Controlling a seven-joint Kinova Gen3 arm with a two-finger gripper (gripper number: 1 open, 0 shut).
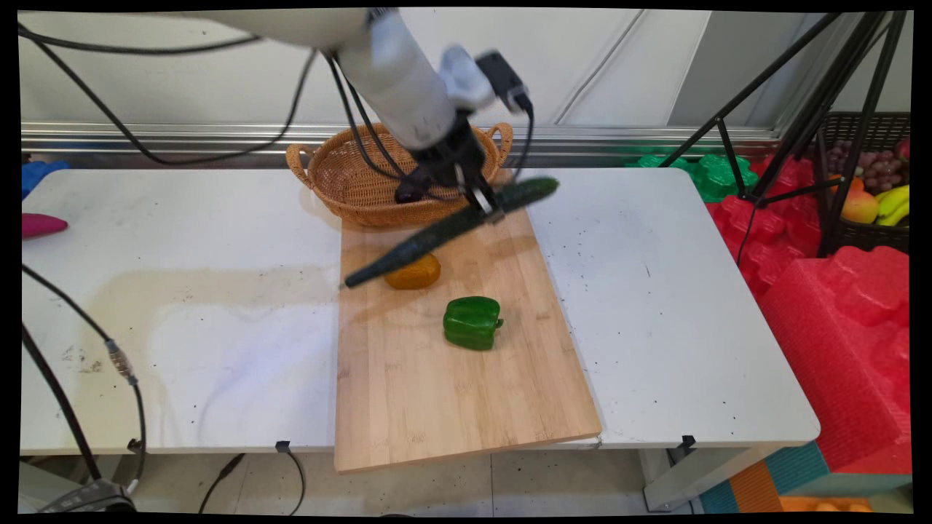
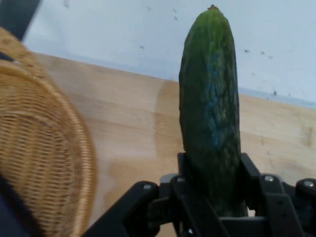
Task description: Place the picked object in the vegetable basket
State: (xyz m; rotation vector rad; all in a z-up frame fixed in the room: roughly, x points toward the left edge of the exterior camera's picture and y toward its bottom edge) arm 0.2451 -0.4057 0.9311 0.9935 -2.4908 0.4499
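Observation:
My gripper [image 1: 486,207] is shut on a long dark green cucumber [image 1: 444,231] and holds it in the air, tilted, above the far part of the wooden cutting board [image 1: 451,393]. In the hand view the cucumber [image 2: 211,108] rises from between the fingers [image 2: 249,182], with the board [image 2: 133,128] below it. A woven wicker basket [image 1: 349,185] stands just behind the gripper at the board's far end; its rim [image 2: 44,148] fills the left of the hand view. Under the cucumber's low end lies an orange-brown fruit [image 1: 415,274]. A green bell pepper [image 1: 472,322] rests mid-board.
A pink object [image 1: 40,225] lies at the table's left edge. Red and green foam blocks [image 1: 837,306] stand right of the table, with a black tripod [image 1: 823,109] and a dark crate of fruit [image 1: 870,189]. Black cables hang at the left.

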